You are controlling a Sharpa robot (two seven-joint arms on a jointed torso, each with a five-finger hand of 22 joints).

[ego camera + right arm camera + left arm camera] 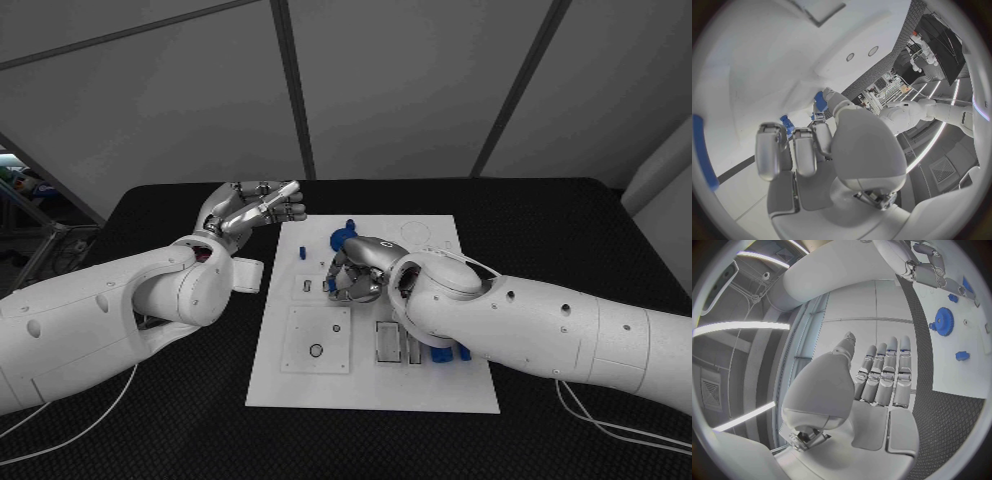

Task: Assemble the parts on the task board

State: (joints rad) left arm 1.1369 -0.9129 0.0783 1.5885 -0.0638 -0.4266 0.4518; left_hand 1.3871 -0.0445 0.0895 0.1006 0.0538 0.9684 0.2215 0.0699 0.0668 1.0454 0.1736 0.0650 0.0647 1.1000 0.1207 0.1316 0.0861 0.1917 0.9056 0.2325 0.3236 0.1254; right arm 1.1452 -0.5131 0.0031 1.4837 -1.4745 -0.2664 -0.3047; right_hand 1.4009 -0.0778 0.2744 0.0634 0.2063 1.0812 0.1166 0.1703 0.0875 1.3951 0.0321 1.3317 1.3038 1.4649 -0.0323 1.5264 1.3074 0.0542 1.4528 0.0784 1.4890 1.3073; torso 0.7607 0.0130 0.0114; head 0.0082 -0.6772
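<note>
The white task board (372, 385) is lying in the middle of the black table (577, 230), its near edge bare. A little farther in, a square inset plate (317, 340) is sitting on its left half, with rectangular slots (391, 340) beside it and a blue part (463, 352) showing just under the right forearm. The right hand (361, 272) is reaching over the board's middle with its fingers (804, 150) curled downward; a small blue piece (787, 125) is showing at the fingertips in the right wrist view, but whether it is being gripped cannot be told. Beyond the hand, a blue gear (343, 238) is sitting on the board, with a small blue peg (302, 253) standing to its left. Farthest away, off the board's left edge, the left hand (257, 211) is hovering above the table, its fingers (891, 375) straight, side by side and holding nothing. The left wrist view is showing the blue gear and peg lying on the board well apart from that hand.
</note>
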